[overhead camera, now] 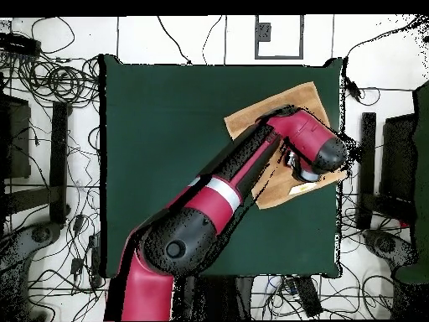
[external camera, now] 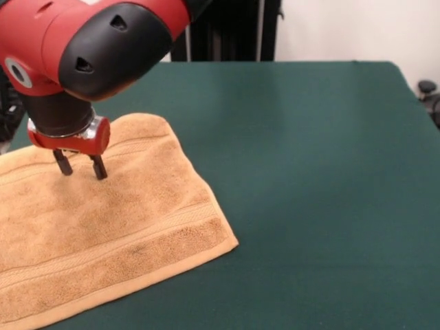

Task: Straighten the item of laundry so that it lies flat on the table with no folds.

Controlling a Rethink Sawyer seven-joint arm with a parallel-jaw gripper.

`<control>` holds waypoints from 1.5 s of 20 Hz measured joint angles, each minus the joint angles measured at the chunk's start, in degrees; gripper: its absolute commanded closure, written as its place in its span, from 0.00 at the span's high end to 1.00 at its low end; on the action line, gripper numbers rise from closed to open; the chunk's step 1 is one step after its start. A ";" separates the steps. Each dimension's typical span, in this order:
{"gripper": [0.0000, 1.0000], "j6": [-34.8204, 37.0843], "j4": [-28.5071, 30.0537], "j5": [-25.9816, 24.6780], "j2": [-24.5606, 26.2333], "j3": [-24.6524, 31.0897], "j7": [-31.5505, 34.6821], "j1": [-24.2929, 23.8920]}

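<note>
The golden-tan towel (external camera: 137, 220) lies spread on the dark green table (external camera: 316, 179) at the picture's left and runs out of the picture at the left and bottom. Its border bands show and its surface looks mostly flat. My gripper (external camera: 81, 166) hangs over the towel's far part with its two fingers apart and nothing between them; the tips are just above or on the cloth. In the overhead view the towel (overhead camera: 272, 109) lies near the table's (overhead camera: 167, 126) right edge. The arm (overhead camera: 251, 163) covers its middle. A white tag (overhead camera: 297, 189) shows at its lower edge.
Most of the green surface lies to the right of the towel in the front view. A dark stand (external camera: 234, 31) rises behind the table's far edge. In the overhead view, cables (overhead camera: 59, 84) and equipment (overhead camera: 394, 159) surround the table on the floor.
</note>
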 measured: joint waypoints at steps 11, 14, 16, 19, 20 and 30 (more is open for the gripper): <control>1.00 0.30 0.00 0.02 -2.12 3.20 0.00 -0.17; 1.00 0.30 0.02 0.01 -2.36 3.59 0.00 -0.14; 1.00 0.33 0.08 0.01 -2.42 3.72 0.00 0.10; 1.00 0.57 0.29 0.01 -2.50 3.84 0.00 0.51; 1.00 0.79 0.45 0.01 -2.54 3.93 0.00 0.73; 1.00 1.78 1.24 0.02 -3.74 5.89 0.00 1.83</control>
